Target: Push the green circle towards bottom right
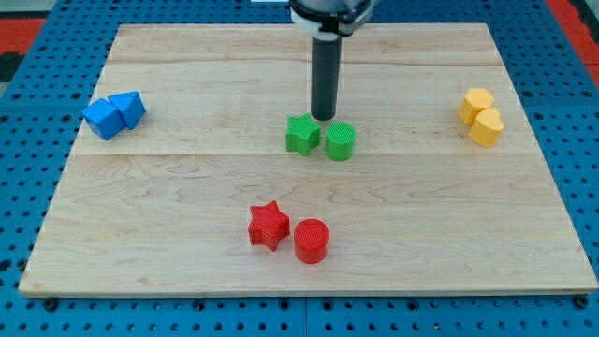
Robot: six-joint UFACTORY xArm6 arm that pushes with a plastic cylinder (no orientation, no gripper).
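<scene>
The green circle [340,141] is a short green cylinder near the middle of the wooden board [187,234]. A green star [301,135] stands just to its left, almost touching it. My tip [324,117] is the lower end of a dark rod that comes down from the view's top. The tip sits just above the two green blocks, over the gap between them, slightly up and left of the green circle. I cannot tell whether it touches either block.
A red star [268,225] and a red circle [311,241] lie below the green blocks. Two blue blocks [114,113] sit at the view's left. Two yellow blocks [481,116] sit at the view's right. A blue pegboard surrounds the board.
</scene>
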